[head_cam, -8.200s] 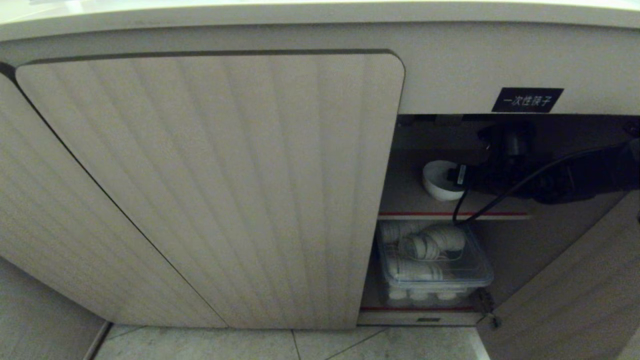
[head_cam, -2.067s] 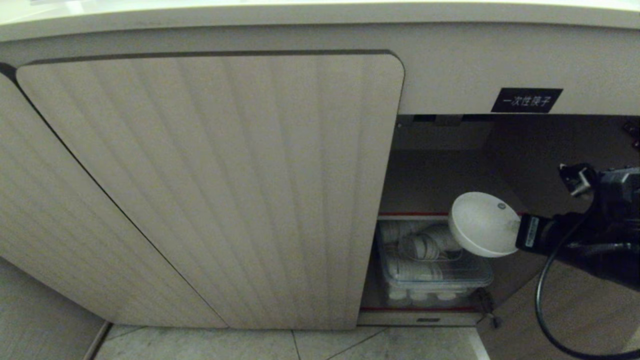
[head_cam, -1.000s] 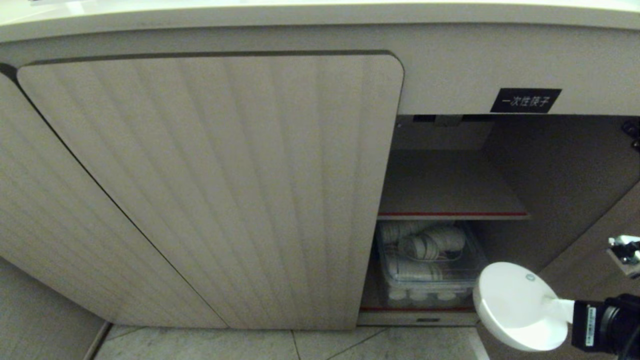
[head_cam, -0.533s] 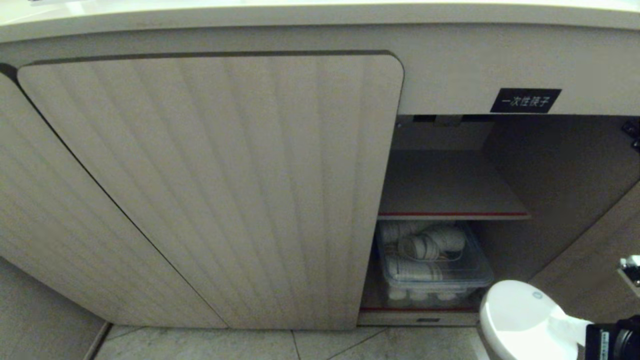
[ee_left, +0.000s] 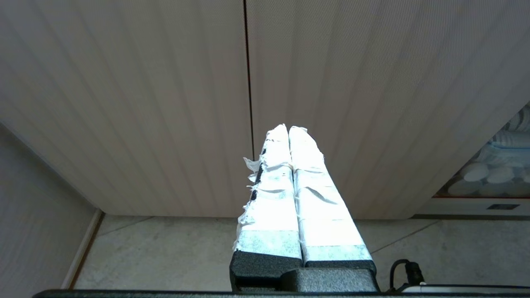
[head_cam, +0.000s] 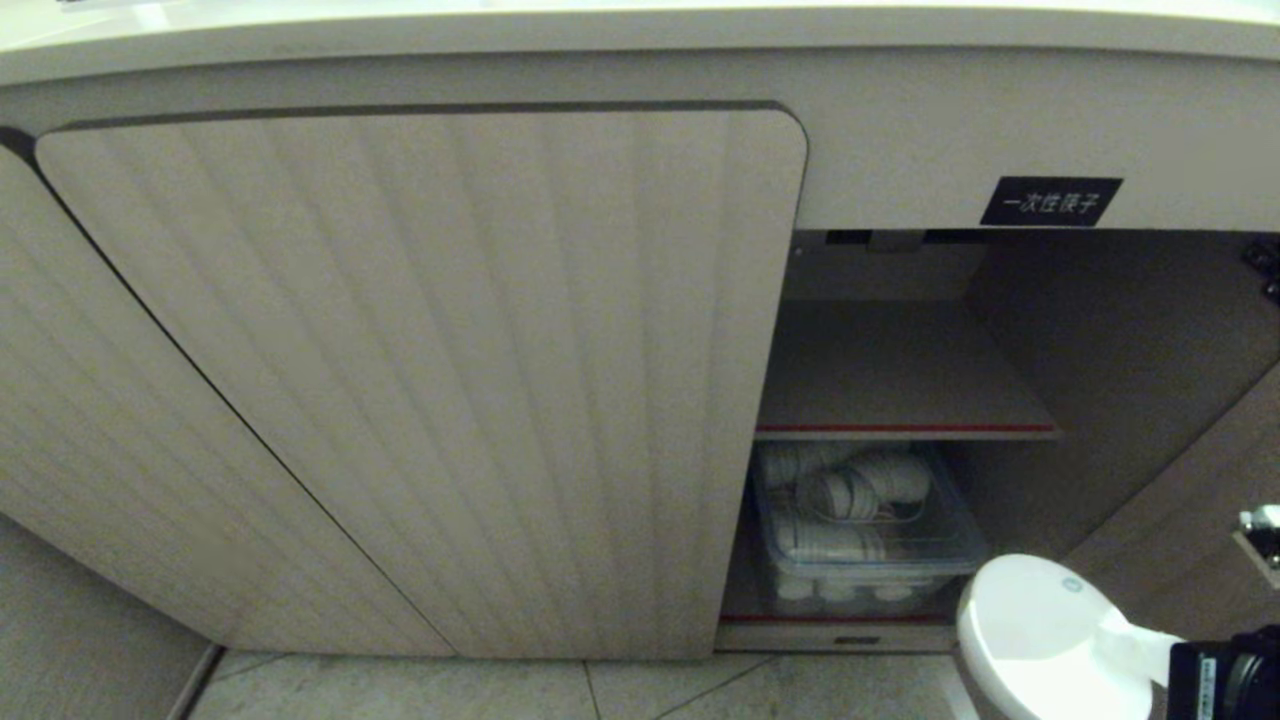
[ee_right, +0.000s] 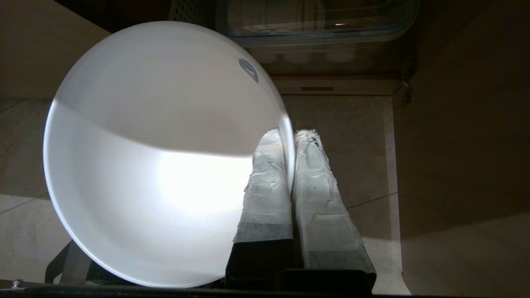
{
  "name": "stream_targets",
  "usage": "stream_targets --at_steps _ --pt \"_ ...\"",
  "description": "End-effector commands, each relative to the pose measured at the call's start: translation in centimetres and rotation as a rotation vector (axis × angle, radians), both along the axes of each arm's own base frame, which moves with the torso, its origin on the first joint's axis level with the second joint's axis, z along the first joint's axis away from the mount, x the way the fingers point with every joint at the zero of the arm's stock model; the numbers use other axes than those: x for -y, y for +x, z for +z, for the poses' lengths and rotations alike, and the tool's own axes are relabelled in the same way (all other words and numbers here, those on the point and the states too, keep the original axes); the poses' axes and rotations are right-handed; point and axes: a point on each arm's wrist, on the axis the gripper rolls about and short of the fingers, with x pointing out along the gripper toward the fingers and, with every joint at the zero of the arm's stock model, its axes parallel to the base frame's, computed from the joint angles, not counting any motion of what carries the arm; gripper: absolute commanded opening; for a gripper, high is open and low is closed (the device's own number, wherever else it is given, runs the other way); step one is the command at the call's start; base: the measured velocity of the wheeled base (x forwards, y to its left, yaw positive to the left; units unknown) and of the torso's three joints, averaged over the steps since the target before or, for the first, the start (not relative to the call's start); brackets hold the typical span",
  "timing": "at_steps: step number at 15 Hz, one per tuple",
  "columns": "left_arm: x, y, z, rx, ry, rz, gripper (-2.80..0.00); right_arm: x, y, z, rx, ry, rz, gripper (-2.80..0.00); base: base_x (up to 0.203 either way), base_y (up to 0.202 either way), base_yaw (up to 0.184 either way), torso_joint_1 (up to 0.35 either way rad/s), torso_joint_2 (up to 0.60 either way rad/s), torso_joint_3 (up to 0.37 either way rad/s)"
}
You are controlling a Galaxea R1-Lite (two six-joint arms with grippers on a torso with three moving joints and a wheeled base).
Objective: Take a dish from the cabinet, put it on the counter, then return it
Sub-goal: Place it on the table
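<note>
Pale ribbed doors fill most of my head view: the cabinet [head_cam: 420, 380] has its big round-cornered door shut across the left and centre of the frame, and the compartment at the right stands open. Along the top edge I see the lip of the counter [head_cam: 640, 30]. Under it, at upper right, sits a small black label [head_cam: 1051, 201] with white characters. Inside the opening, a red-edged shelf [head_cam: 900, 390] lies bare at mid-height on the right. Below it sits a clear plastic bin [head_cam: 865, 530] packed with white crockery, lower right of centre. Grey floor tiles [head_cam: 500, 690] run along the bottom of the frame.

My right gripper [ee_right: 289, 138] is at the lower right corner of the head view, outside the cabinet and in front of its open compartment. Its taped fingers [ee_right: 319, 182] are pinched on the rim of the dish [head_cam: 1045, 635], one inside the bowl and one outside. The dish is off the shelf and in the air, its hollow turned up towards the head camera, with a small grey mark near its rim. In the right wrist view it fills the left half of the frame, over the floor tiles.

My left gripper [ee_left: 288, 128] hangs in front of the shut doors, well above the floor, its taped fingers pressed together on nothing.
</note>
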Motion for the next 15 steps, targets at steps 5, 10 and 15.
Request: stream_targets --at_steps 5,10,15 --pt "0.00 0.00 -0.02 0.000 -0.001 0.000 -2.80 -0.18 0.56 -0.05 -0.018 0.003 0.009 -2.80 0.000 0.000 0.000 0.000 0.00 0.000" --pt "0.00 -0.01 0.01 0.001 -0.001 0.000 -2.80 -0.34 0.85 -0.33 -0.040 0.000 0.015 -2.80 0.000 0.000 0.000 0.000 0.00 0.000" --pt "0.00 -0.01 0.02 0.001 0.001 0.001 -2.80 -0.55 1.02 -0.49 -0.053 -0.006 0.027 -2.80 0.000 0.000 0.000 0.000 0.00 0.000"
